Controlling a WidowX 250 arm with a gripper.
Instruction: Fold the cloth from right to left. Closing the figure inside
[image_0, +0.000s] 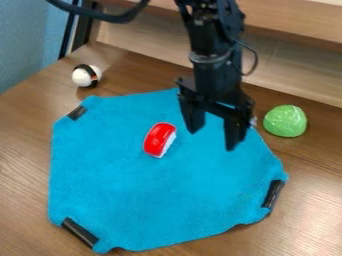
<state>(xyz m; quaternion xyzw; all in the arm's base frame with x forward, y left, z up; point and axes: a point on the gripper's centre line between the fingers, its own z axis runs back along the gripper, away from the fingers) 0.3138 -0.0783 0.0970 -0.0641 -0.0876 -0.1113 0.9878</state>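
The black gripper (212, 139) hangs over the upper right part of the cloth, fingers apart, with nothing between them. Beneath it the blue cloth (160, 195) lies spread out flat on the wooden table, with black strips at several of its corners. A red and white figure (159, 139) rests on the cloth, left of the gripper and not touching it. The cloth's upper right corner is partly hidden behind the gripper.
A green lump-shaped object (285, 120) sits on the table (314, 165) just right of the cloth. A white ball with a black and orange band (86, 75) lies beyond the cloth's upper left corner. A wooden ledge (294, 75) runs along the back.
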